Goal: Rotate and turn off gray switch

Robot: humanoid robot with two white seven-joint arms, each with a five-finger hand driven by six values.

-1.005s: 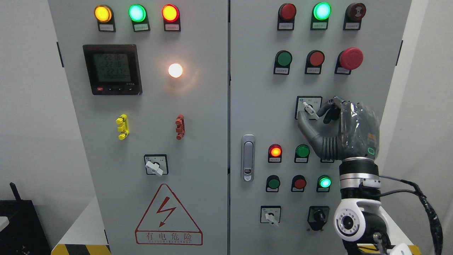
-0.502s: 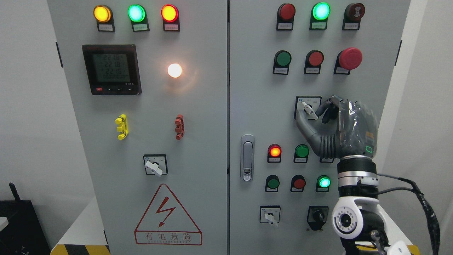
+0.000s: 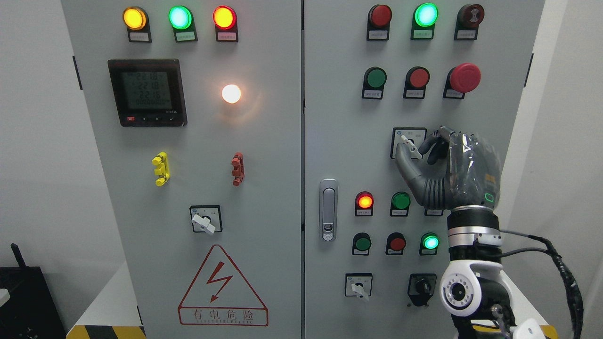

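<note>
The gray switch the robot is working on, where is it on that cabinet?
In the head view, the gray switch sits mid-height on the right door, below the red button and above the green button, pinched by the right hand.

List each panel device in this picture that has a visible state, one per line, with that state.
gray switch: lever tilted, pinched by right hand
white lamp: lit
top-left lamps: all lit
top-right green lamp: lit
meter: display on
left-door switch: lever tilted, untouched
</note>
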